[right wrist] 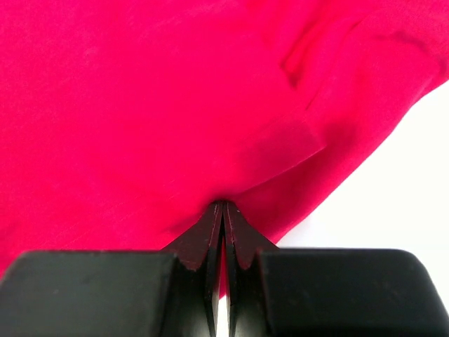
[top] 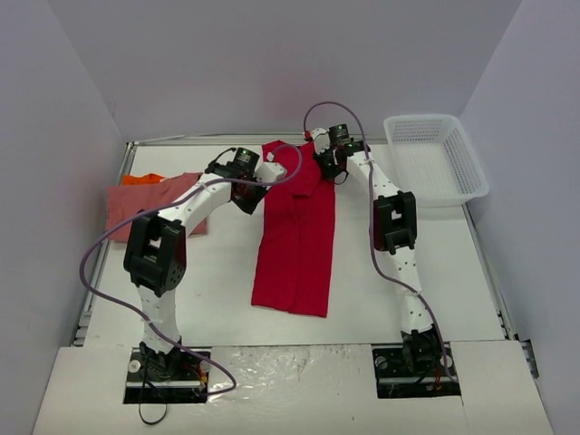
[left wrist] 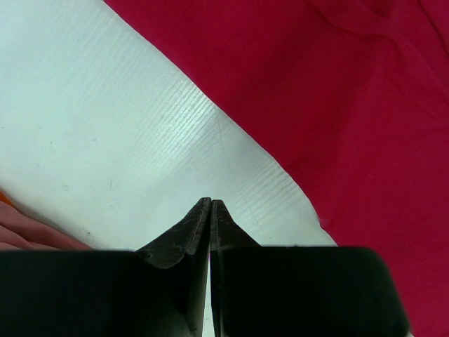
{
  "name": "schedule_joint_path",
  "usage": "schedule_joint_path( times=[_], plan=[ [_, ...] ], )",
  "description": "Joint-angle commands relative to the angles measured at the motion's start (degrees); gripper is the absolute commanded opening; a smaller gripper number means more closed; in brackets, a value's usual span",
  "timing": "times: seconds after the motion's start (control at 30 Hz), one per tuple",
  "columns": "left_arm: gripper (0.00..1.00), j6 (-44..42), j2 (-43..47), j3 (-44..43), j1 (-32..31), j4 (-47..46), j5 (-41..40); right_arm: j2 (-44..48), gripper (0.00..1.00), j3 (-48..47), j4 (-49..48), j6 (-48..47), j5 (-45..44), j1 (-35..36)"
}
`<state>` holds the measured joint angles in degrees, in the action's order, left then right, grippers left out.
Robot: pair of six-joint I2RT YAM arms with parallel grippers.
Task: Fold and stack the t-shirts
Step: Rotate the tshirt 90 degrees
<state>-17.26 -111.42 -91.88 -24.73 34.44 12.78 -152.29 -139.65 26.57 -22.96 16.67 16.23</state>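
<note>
A bright red t-shirt [top: 294,245] lies as a long folded strip down the middle of the table. My right gripper [top: 328,165] is at the shirt's far right end. In the right wrist view it [right wrist: 223,205] is shut, with the red t-shirt [right wrist: 140,105] gathering into the fingertips. My left gripper [top: 250,196] hovers by the strip's left edge. It [left wrist: 211,202] is shut on nothing over bare table, with the red t-shirt [left wrist: 337,105] just to its right. A salmon pink t-shirt [top: 149,207] lies folded flat at the left, and an orange one [top: 143,179] peeks out behind it.
A white mesh basket [top: 435,156] stands at the far right corner, partly past the table's edge. Grey walls close in the table on three sides. A purple cable loops from each arm.
</note>
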Motion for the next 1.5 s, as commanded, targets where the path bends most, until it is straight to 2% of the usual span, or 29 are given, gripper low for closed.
schedule_joint_path(
  times=[0.0,0.3,0.47,0.63,0.67,0.83,1.47],
  plan=[
    [0.02,1.00,4.63,-1.29,0.12,0.02,-0.91,7.96,0.00,4.47,-0.46,-1.12,-3.22,1.61],
    [0.02,1.43,7.79,0.03,-0.14,-2.00,0.49,21.50,0.00,13.26,-0.29,0.11,-5.59,2.75],
    [0.02,5.73,7.27,0.47,-0.23,-4.20,7.16,27.57,0.00,21.17,0.59,2.21,-6.12,2.67],
    [0.02,10.31,5.86,1.25,-0.49,-5.16,15.95,31.43,0.00,28.46,2.43,4.24,-2.53,2.32],
    [0.02,11.36,5.86,2.91,-0.58,-5.86,17.97,31.61,0.00,30.56,2.44,4.85,-0.69,2.14],
    [0.02,11.63,5.42,6.09,-1.63,-8.68,17.37,30.65,0.00,33.92,3.23,5.38,2.40,2.14],
    [0.02,12.16,1.82,4.95,-2.16,-11.14,13.59,19.32,0.00,30.15,6.92,4.24,6.71,1.96]
  ],
)
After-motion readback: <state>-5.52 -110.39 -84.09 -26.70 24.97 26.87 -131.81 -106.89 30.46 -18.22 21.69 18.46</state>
